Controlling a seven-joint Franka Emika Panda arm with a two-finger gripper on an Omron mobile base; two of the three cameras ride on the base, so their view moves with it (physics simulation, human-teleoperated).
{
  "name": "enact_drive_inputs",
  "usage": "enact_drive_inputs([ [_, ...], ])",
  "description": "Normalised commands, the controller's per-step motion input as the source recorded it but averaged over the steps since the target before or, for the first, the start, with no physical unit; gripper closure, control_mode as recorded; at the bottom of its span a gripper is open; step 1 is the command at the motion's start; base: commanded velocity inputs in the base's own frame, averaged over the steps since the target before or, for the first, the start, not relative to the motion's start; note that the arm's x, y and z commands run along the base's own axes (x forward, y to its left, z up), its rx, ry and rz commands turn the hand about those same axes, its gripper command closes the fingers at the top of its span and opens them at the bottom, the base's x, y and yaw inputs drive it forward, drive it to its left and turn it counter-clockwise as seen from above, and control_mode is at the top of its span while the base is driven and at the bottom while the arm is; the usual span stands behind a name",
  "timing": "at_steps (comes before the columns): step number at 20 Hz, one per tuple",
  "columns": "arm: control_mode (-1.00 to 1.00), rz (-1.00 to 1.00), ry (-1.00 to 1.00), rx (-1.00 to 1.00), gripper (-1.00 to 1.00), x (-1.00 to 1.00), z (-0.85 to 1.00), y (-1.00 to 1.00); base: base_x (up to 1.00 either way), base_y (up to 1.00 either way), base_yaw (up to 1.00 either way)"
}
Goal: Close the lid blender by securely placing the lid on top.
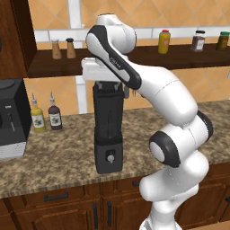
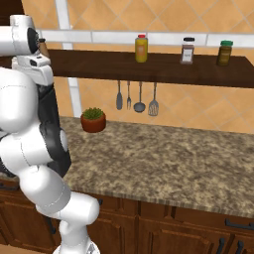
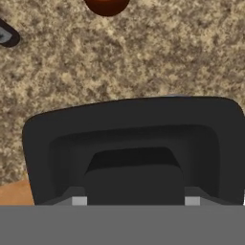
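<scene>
The blender (image 1: 108,134) stands upright on the granite counter (image 1: 63,157), a little in from the front edge, knob (image 1: 109,157) facing the base. The arm's hand sits right over the top of the jar, and the gripper (image 1: 109,85) is down at the jar's mouth. The lid (image 3: 134,148) shows up best in the hand view: a black squarish cap with rounded corners and a raised centre, sitting directly under the hand with the counter speckle all around it. The two light finger pads (image 3: 79,201) sit on either side of the raised centre, so it looks like the fingers are closed on that bump, though the grey band cuts off the very tips, so that's my best read. In the left base view the lid is roughly level with the jar top; whether it's fully seated or just resting there, I can't tell from here. Left of the blender are two small bottles, a yellow one (image 1: 37,117) and a dark one (image 1: 55,116), and further left a black-and-silver machine (image 1: 12,119). The shelf (image 1: 179,56) above holds spice jars and shakers. From the right side you get a small potted plant (image 2: 93,119) on the counter, plus utensils (image 2: 136,99) hanging under the shelf, well apart from the blender.
</scene>
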Motion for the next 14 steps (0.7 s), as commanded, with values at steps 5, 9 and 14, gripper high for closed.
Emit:
enact_drive_inputs([
  [5,-1.00,-0.01,0.10,0.01,1.00,0.00,0.37,0.00,0.00,0.00,0.00],
  [9,-1.00,0.00,0.07,0.03,1.00,0.00,-0.06,0.00,0.00,0.00,0.00],
  [14,-1.00,0.00,0.07,0.00,1.00,0.00,-0.49,0.00,0.00,0.00,0.00],
])
